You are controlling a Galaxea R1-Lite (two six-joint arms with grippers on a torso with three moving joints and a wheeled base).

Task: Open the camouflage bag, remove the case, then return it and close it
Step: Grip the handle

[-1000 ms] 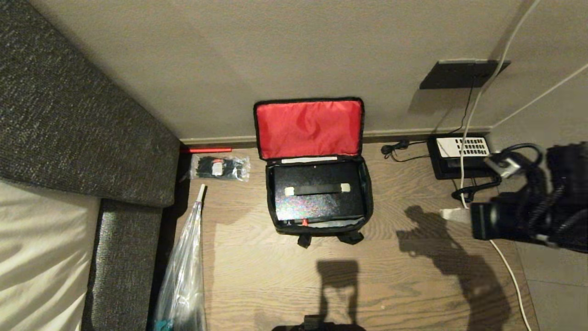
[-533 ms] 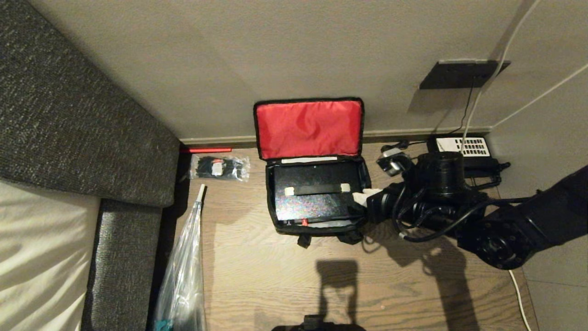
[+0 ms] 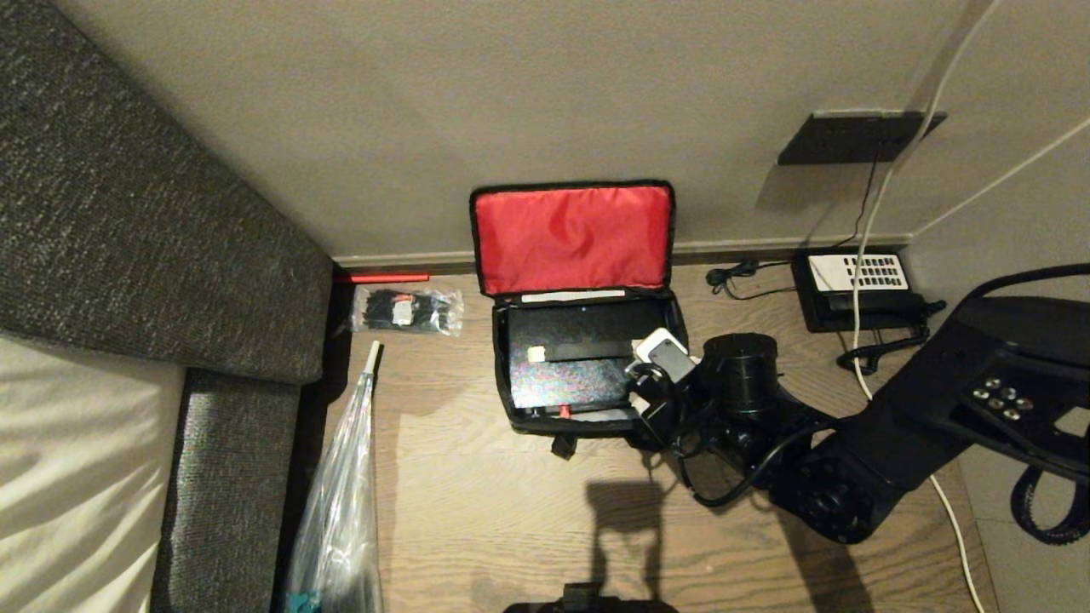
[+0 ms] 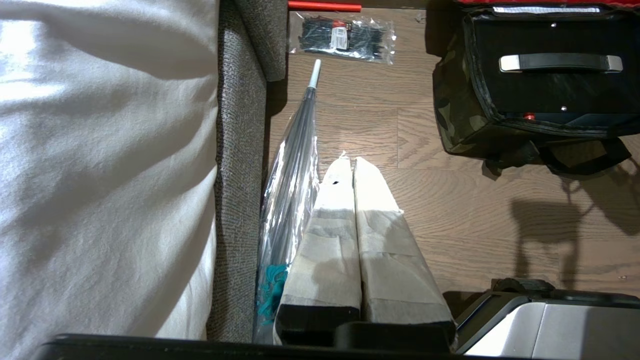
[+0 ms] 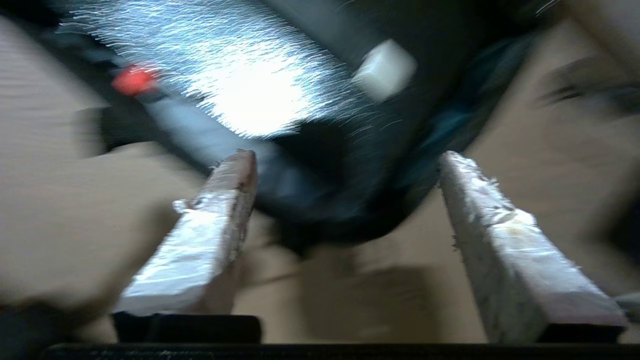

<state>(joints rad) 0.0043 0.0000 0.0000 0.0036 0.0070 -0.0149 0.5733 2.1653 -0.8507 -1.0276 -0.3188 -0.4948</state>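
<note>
The case (image 3: 579, 362) is seen at 9 o'clock from the right pincer (image 5: 345, 165), whose fingers are spread apart.

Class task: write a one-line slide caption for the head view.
Right pincer open above the near right corner of the open camouflage bag, the black case inside.

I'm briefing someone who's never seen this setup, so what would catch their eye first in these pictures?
First the bright red lining of the open camouflage fabric bag, whose flap leans on the wall at the middle of the wooden floor. Inside it lies the plain black rigid rectangular case. The right tool, fingers spread with nothing between them, hangs over the bag's right corner nearest the robot.
</note>
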